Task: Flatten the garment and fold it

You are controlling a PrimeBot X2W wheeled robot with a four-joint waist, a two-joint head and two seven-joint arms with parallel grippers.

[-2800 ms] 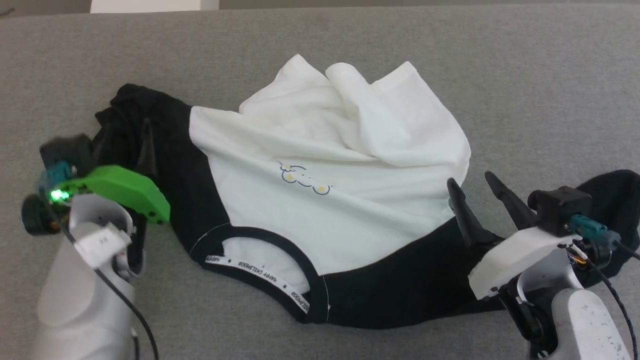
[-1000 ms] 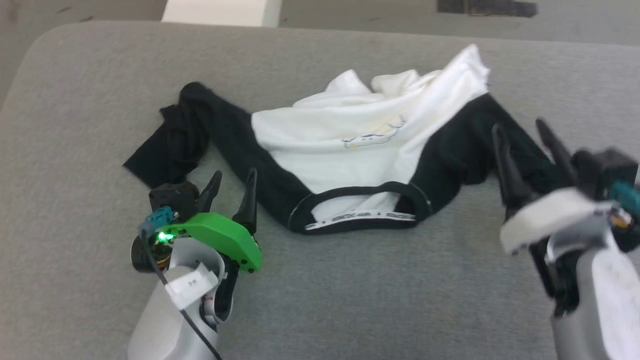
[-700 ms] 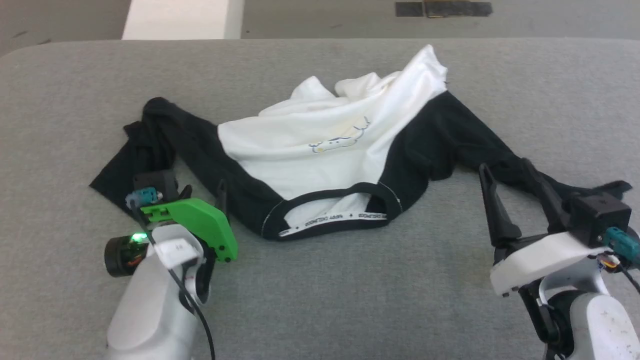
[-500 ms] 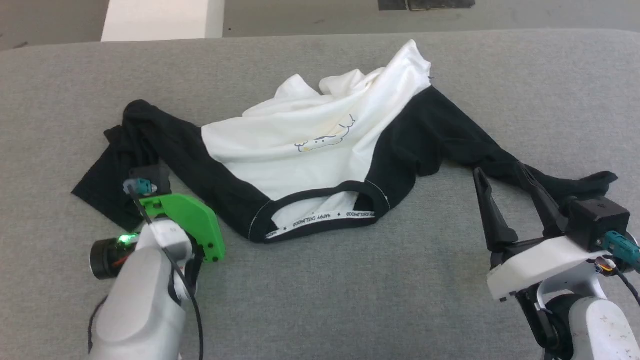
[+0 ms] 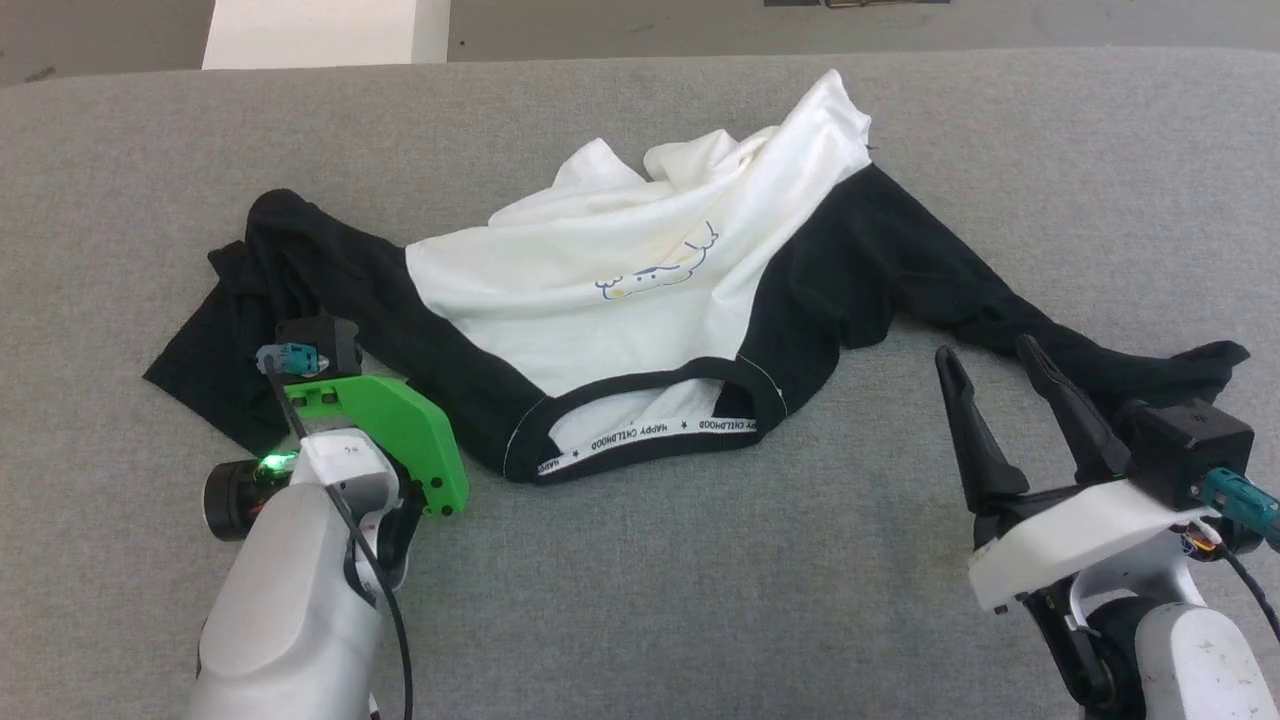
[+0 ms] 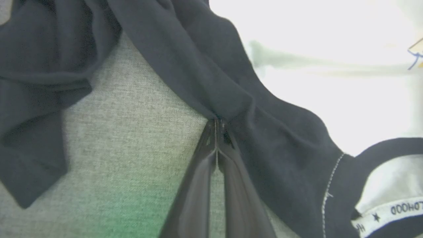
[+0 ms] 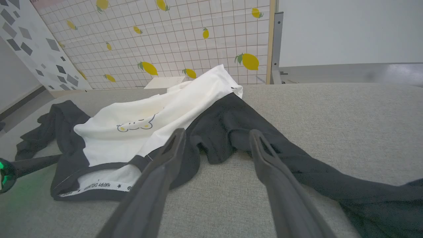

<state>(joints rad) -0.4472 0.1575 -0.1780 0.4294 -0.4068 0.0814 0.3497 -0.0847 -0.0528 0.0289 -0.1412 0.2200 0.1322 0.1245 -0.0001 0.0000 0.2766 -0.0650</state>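
Garment (image 5: pixel 600 260) lies chest-up on a grey padded surface (image 5: pixel 700 600), its long axis running left to right, with the neck opening toward the near edge and the hem toward the far edge. Nearest on the left, the left gripper (image 6: pixel 216 132) has its two fingers pressed together, pinching the near edge of the black left sleeve (image 5: pixel 330 270), where the cloth puckers at the tips. On the right, the right gripper (image 5: pixel 984 348) stands with its fingers spread wide, holding nothing, just near of the black right sleeve (image 5: pixel 960 300); whether it touches the cloth I cannot tell. Between the two arms the black neckband (image 5: pixel 520 440) curves around the white lettered tape (image 5: pixel 650 430). Beyond that, the white chest carries a small line-drawn cartoon (image 5: pixel 660 272). The left sleeve doubles back on itself at its far end, while the right one stretches out to the right. Farthest off, the garment's hem (image 5: pixel 700 160) is bunched and rumpled, one corner pointing far-right. A wall with lemon prints (image 7: pixel 165 39) stands behind.
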